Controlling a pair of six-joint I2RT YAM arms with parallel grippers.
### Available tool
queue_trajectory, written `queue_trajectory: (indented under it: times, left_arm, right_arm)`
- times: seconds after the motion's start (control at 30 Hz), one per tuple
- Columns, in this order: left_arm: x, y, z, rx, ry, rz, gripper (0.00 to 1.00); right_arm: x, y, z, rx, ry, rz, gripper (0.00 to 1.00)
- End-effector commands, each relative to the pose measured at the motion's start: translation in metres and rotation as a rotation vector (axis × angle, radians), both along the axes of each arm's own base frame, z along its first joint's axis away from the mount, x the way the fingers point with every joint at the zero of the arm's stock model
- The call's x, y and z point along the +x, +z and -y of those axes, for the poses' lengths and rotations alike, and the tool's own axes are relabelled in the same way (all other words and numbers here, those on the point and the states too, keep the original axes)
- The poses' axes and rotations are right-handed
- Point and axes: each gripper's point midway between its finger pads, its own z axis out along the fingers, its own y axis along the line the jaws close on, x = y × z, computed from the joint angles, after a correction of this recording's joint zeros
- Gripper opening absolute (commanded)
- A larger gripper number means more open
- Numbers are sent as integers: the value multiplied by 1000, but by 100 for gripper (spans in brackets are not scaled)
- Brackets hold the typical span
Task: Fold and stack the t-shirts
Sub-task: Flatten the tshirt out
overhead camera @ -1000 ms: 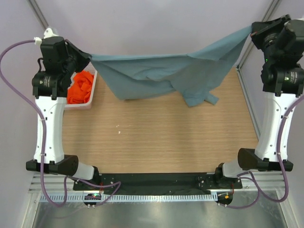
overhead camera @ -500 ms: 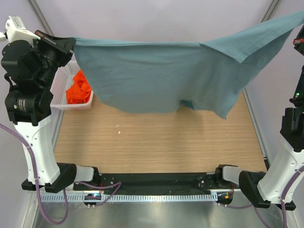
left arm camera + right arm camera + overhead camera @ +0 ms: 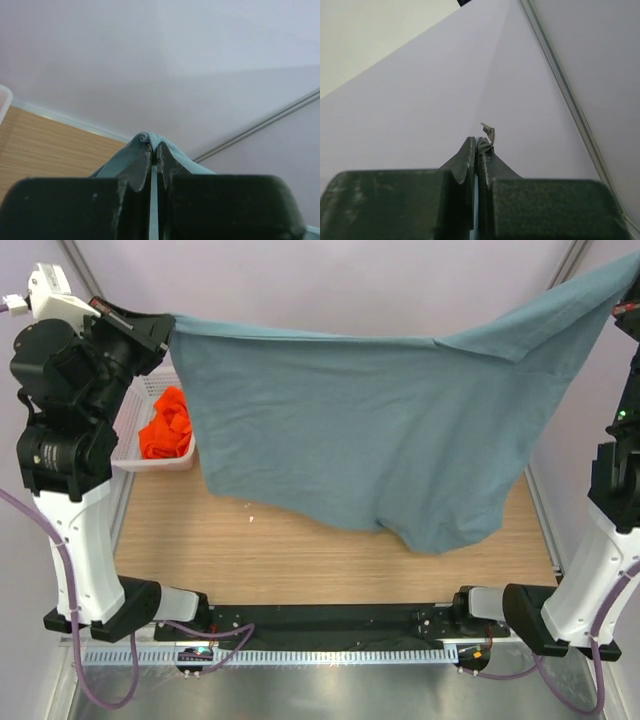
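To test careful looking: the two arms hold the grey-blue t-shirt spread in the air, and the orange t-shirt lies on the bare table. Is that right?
Not quite. The orange t-shirt lies crumpled in the white lattice basket, not on the bare table; the top external view shows it. The grey-blue t-shirt is indeed held spread in the air.

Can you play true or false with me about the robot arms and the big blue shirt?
1. The grey-blue shirt is held up, spread between the two arms. True.
2. The orange shirt lies flat on the table. False: it sits crumpled in the white basket.
3. The left gripper is shut on the grey-blue shirt. True.
4. The right gripper is open and empty. False: it is shut, pinching the grey-blue shirt.
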Motion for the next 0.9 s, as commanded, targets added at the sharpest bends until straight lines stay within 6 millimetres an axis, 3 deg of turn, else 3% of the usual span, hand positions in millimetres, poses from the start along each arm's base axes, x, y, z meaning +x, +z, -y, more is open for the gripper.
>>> queue_trajectory:
  times: [0.0, 0.1, 0.2, 0.27, 0.5, 0.57, 0.67, 0.77, 0.8, 0.87]
  left_arm:
    - [-62, 59, -11, 21, 33, 209, 0]
    - [-96, 73, -16, 36, 41, 271, 0]
    - [-133, 87, -29, 45, 61, 339, 0]
    - [-158, 94, -42, 47, 89, 381, 0]
    - [-222, 107, -67, 12, 89, 493, 0]
    - [-233, 113, -71, -1, 82, 528, 0]
    - [-241, 118, -78, 0, 96, 553, 0]
    - [-221, 110, -75, 25, 119, 503, 0]
    - [-213, 107, -71, 36, 117, 485, 0]
    - [-180, 91, -55, 77, 107, 418, 0]
  right_arm:
    - [-104, 56, 0, -32, -66, 252, 1]
    - [-130, 63, -3, -33, -64, 303, 2]
    - [-173, 72, -10, -29, -46, 391, 2]
    - [-190, 75, -13, -27, -31, 426, 1]
    - [-278, 88, -23, -30, -15, 604, 1]
    - [-290, 93, -25, -27, -1, 645, 1]
    - [-287, 96, -26, -14, 14, 659, 2]
    - [-252, 90, -22, 3, 18, 595, 2]
    - [-224, 81, -19, 12, 21, 537, 1]
    - [-193, 72, -17, 29, 29, 483, 1]
